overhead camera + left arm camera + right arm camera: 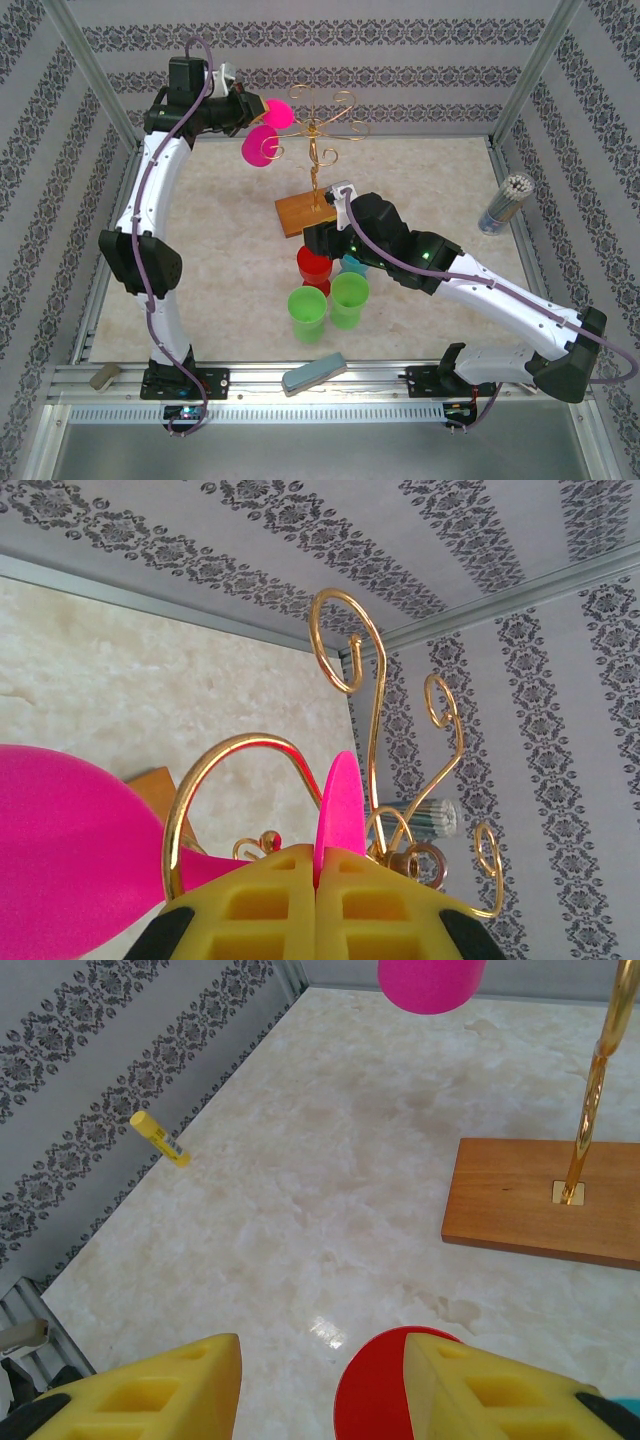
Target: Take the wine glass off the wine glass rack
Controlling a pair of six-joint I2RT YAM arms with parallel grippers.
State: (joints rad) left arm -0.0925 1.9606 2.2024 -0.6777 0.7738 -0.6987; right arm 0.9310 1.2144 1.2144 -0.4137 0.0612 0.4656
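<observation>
The wine glass is bright pink plastic; its bowl [258, 148] hangs tilted at the left of the wine glass rack [322, 125], a gold wire stand on a wooden base [303, 212]. My left gripper [262, 108] is shut on the glass's flat foot [340, 805], which stands edge-on between the yellow fingers [262, 905]. The stem passes under a gold curl [232, 748], and the bowl [65, 855] lies to the left. My right gripper [320, 1360] is open and holds nothing, high over the table beside the rack base [545, 1200] and a red cup [375, 1395].
Two green cups [328, 302], a red cup [313, 265] and a teal cup [352, 264] stand in front of the rack. A jar of sticks [505, 203] is at the right, a grey block [314, 372] on the front rail, a yellow stick [160, 1139] by the left wall.
</observation>
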